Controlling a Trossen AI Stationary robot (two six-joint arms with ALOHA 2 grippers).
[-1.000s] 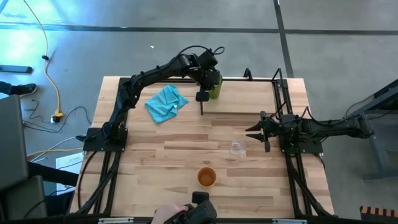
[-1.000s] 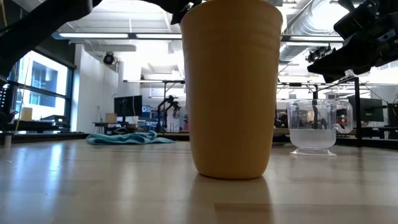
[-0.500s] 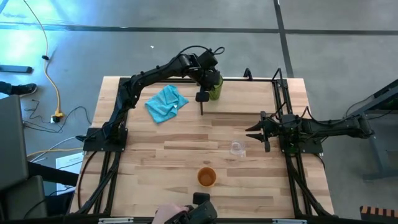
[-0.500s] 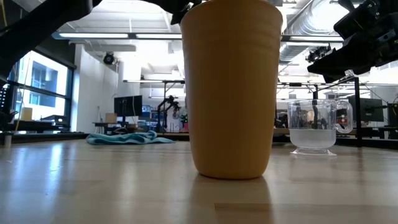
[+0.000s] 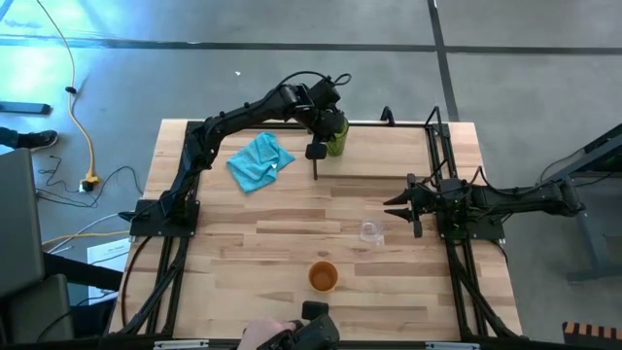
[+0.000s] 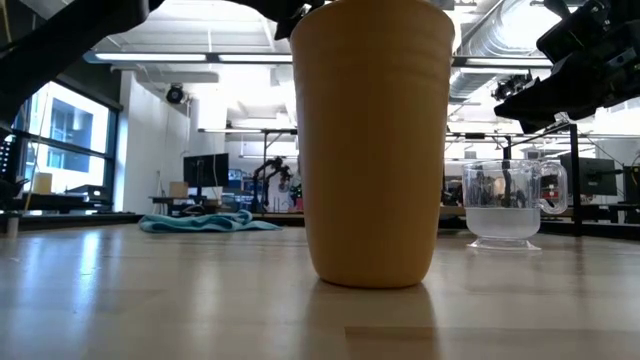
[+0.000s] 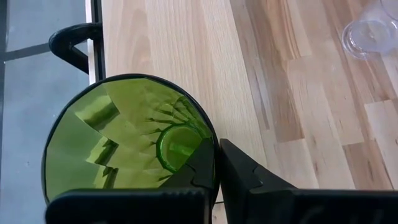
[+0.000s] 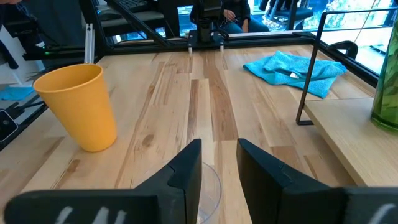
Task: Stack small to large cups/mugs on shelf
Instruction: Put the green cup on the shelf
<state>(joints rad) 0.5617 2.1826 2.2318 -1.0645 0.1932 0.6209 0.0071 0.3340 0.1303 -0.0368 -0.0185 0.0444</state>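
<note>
Green tumbler (image 5: 336, 142) is where your left gripper (image 5: 328, 127) has it, at the far left corner of the shelf (image 5: 389, 154), just beside the upright black divider (image 5: 316, 160). In the left wrist view you look straight down into the tumbler (image 7: 130, 143), with one of the fingers (image 7: 202, 163) inside its rim and the other outside, pinching the wall. Whether its base touches the board, you cannot tell.

Your orange cup (image 5: 324, 277) stands upright near the front edge of the worktop (image 5: 243, 243), well apart from the shelf. Your tiny clear glass (image 5: 369, 232) stands between the orange cup and the shelf.

Your right gripper (image 5: 400, 205) hovers near the clear glass, its fingers (image 8: 186, 168) set narrowly apart around nothing.

A blue cloth (image 5: 259, 160) lies left of the shelf.
</note>
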